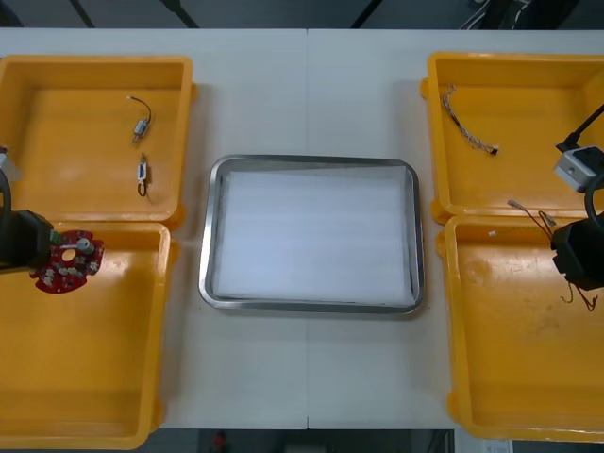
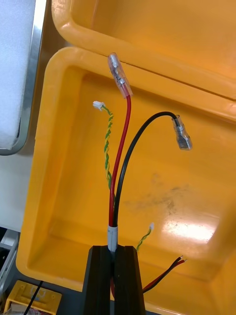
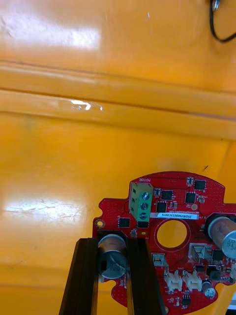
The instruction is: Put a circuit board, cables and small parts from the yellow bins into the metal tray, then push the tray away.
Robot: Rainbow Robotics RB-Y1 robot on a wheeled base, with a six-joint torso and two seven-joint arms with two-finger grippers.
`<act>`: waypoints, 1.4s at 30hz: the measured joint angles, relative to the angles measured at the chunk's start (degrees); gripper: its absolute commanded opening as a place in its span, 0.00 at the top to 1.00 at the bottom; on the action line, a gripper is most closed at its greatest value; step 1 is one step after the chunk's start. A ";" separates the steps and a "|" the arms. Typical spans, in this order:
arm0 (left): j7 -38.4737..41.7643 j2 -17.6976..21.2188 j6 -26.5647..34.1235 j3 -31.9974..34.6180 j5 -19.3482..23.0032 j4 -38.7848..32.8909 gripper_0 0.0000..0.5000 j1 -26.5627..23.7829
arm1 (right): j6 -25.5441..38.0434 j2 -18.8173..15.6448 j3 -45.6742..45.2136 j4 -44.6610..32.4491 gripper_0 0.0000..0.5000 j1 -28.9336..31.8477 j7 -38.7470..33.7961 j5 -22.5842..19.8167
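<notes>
My left gripper (image 1: 55, 253) hangs over the near left yellow bin (image 1: 94, 377), shut on a round red circuit board (image 1: 68, 264). In the left wrist view its fingers (image 3: 86, 266) clamp a silver cylinder on the board (image 3: 169, 216). My right gripper (image 1: 564, 247) is over the near right yellow bin (image 1: 510, 359), shut on a cable bundle (image 1: 538, 217). The right wrist view shows the gripper (image 2: 115, 251) pinching a red wire (image 2: 125, 128), a black wire (image 2: 135, 147) and a twisted yellow-green wire (image 2: 107, 147). The metal tray (image 1: 212, 236), white inside, lies between the bins with nothing in it.
The far left bin (image 1: 57, 142) holds two small metal parts (image 1: 140, 125) with short black leads. A twisted cable (image 1: 467, 127) lies in the far right bin (image 1: 528, 160). Bare table runs in front of and behind the tray.
</notes>
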 measured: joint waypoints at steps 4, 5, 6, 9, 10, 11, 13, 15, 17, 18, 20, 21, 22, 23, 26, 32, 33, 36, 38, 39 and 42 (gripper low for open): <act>-0.01 0.00 2.33 3.73 1.98 -0.08 0.95 -0.01 | 0.00 -0.04 0.20 -0.18 1.00 -0.11 0.00 0.56; -0.01 0.00 2.82 4.25 2.28 -0.12 0.95 -0.04 | 0.00 -0.05 0.22 -0.20 1.00 -0.13 0.00 0.59; -0.01 0.00 3.49 4.60 2.49 -0.16 0.95 -0.18 | 0.00 -0.06 0.22 -0.20 1.00 -0.15 0.01 0.62; -0.01 -0.01 6.01 4.75 3.31 -0.23 0.96 -1.49 | 0.00 -0.13 0.23 -0.23 1.00 -0.23 0.03 0.67; -0.01 -0.02 7.00 4.75 3.75 -0.23 0.96 -2.22 | 0.00 -0.16 0.23 -0.24 1.00 -0.28 0.05 0.67; -0.01 -0.07 7.99 4.75 4.17 -0.23 0.96 -2.99 | 0.00 -0.18 0.23 -0.28 1.00 -0.33 0.07 0.68; -0.01 -0.45 10.03 4.75 4.94 -0.20 0.96 -4.83 | 0.00 -0.20 0.24 -0.41 1.00 -0.51 0.13 0.69; -0.01 -1.09 11.88 4.75 5.28 -0.14 0.96 -6.66 | 0.01 -0.23 0.24 -0.54 1.00 -0.70 0.23 0.69; -0.01 -2.02 13.55 4.75 5.41 -0.02 0.96 -8.46 | 0.01 -0.27 0.24 -0.63 1.00 -0.93 0.99 0.69; -0.01 -2.61 14.44 4.75 5.46 0.06 0.96 -9.30 | 0.01 -0.28 0.24 -0.65 1.00 -1.06 1.80 0.69; -0.01 -3.90 15.88 4.75 5.47 0.36 0.97 -10.91 | 0.01 -0.29 0.24 -0.66 1.00 -1.35 3.17 0.69; -0.01 -4.60 16.37 4.75 5.47 0.56 0.97 -11.64 | 0.01 -0.29 0.24 -0.68 1.00 -1.48 3.47 0.69; -0.01 -5.38 16.85 4.75 5.47 0.83 0.97 -12.34 | 0.01 -0.29 0.24 -0.70 1.00 -1.61 3.47 0.69; -0.01 -6.18 17.13 4.75 5.47 1.12 0.97 -12.99 | 0.01 -0.29 0.24 -0.72 1.00 -1.73 3.47 0.69; 0.00 -8.53 18.01 4.63 5.03 2.03 0.97 -14.80 | 0.01 -0.30 0.24 -0.80 1.00 -2.07 3.47 0.68; 1.66 -13.86 22.57 -2.47 -2.32 3.42 0.97 -23.23 | 0.03 -0.32 0.26 -0.92 1.00 -2.69 3.47 0.61; 3.08 -14.90 23.52 -4.61 -3.72 3.96 0.97 -25.29 | 0.03 -0.32 0.26 -0.94 1.00 -2.76 3.47 0.60; 10.34 -17.85 25.33 -10.41 -6.38 5.68 0.96 -30.65 | 0.04 -0.33 0.28 -1.07 1.00 -2.87 3.47 0.57; 17.07 -19.51 25.42 -12.21 -6.78 6.54 0.96 -32.53 | 0.04 -0.34 0.29 -1.19 1.00 -2.88 3.47 0.54; 20.48 -20.42 25.42 -12.39 -6.91 6.73 0.96 -32.91 | 0.05 -0.34 0.29 -1.20 1.00 -2.89 3.47 0.51; 27.27 -22.98 25.43 -12.29 -7.62 6.79 0.97 -32.98 | 0.05 -0.34 0.29 -1.22 1.00 -2.92 3.47 0.46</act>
